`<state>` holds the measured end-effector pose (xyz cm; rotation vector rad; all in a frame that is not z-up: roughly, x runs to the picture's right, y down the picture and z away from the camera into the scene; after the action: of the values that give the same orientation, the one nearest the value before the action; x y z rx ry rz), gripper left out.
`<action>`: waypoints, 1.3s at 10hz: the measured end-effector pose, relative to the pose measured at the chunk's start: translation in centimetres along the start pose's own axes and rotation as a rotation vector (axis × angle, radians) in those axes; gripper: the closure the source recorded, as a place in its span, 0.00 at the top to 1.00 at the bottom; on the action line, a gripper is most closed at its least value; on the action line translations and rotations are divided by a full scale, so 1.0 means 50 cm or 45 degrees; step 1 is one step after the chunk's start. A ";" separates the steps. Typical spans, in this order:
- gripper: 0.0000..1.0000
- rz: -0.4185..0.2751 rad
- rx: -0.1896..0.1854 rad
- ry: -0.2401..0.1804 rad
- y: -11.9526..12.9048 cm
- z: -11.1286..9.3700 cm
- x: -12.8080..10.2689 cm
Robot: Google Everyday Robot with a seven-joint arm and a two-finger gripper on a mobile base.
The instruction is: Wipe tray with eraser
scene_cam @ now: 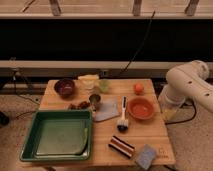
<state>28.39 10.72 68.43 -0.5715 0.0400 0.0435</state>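
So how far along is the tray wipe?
Done: nothing visible. In hand: nothing; the pincer hangs beside the table, off its right edge. Left: grasp the eraser lying near the front edge, then wipe the tray.

Arm [189,82] white, at 3 o'clock of view, elbow bent, upper link running off right edge. Gripper [169,111] hangs beneath toward 4 o'clock, pointing down, jaws apart, holding nothing.
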 end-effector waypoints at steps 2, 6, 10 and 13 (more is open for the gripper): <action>0.65 -0.017 0.000 -0.013 0.013 0.007 -0.011; 0.65 -0.037 -0.019 -0.114 0.119 0.038 -0.131; 0.65 -0.106 -0.095 -0.183 0.225 0.077 -0.236; 0.65 -0.143 -0.150 -0.215 0.276 0.143 -0.322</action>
<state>11.75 25.70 67.76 -0.6855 -0.1601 -0.0152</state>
